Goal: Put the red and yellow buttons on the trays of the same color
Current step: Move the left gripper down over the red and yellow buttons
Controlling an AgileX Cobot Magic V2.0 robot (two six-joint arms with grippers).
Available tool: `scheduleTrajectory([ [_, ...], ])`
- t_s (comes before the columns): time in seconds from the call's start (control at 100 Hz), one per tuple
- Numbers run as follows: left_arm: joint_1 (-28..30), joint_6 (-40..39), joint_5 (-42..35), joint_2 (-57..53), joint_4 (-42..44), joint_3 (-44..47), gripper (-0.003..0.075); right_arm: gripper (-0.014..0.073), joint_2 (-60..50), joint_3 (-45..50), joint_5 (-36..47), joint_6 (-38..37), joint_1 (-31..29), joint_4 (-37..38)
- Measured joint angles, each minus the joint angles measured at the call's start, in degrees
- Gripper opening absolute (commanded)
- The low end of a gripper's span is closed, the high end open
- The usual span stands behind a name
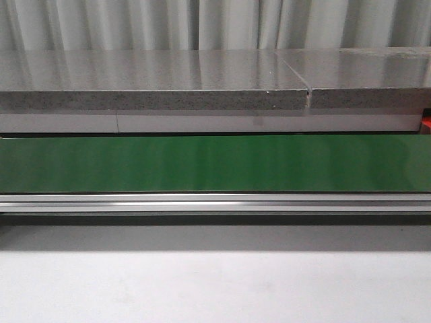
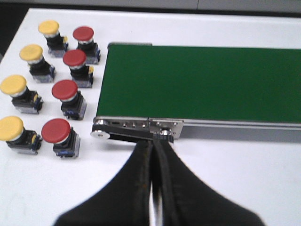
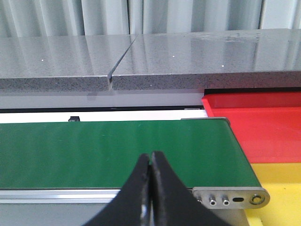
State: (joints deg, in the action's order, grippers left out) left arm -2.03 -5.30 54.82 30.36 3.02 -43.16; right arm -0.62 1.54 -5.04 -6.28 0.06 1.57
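Nothing sorted yet: all eight buttons sit at the belt's left end, both trays bare at its right end.

The left tool (image 2: 154,155), pinched closed on nothing, hovers by the green belt (image 2: 202,82); ahead and to its left stand four yellow buttons (image 2: 13,86) and, nearer the belt, four red buttons (image 2: 64,90) on the white bench (image 2: 235,165). The right tool (image 3: 150,162), likewise closed and empty, faces the belt, with the red tray (image 3: 263,125) and yellow tray (image 3: 282,176) to its right. By this judgement every pick and placement remains.

Bare green belt (image 1: 215,163); buttons (image 2: 47,89) crowded beside.
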Motion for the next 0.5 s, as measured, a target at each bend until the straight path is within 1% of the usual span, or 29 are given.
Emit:
scheduleTrajectory([
  [0.18, 0.0, 0.0, 1.6, 3.6, 0.0, -0.3, -0.0019, -0.0067, 0.0, 0.0, 0.0, 0.0, 0.0, 0.0],
  [0.4, 0.0, 0.0, 2.7, 4.0, -0.1, -0.3, -0.0012, -0.0067, 0.0, 0.0, 0.0, 0.0, 0.0, 0.0],
  [0.47, 0.0, 0.0, 3.1, 4.0, -0.1, -0.3, 0.0048, -0.0067, 0.0, 0.0, 0.0, 0.0, 0.0, 0.0],
  [0.5, 0.0, 0.0, 3.4, 4.0, -0.1, -0.3, 0.0103, -0.0067, 0.0, 0.0, 0.0, 0.0, 0.0, 0.0],
])
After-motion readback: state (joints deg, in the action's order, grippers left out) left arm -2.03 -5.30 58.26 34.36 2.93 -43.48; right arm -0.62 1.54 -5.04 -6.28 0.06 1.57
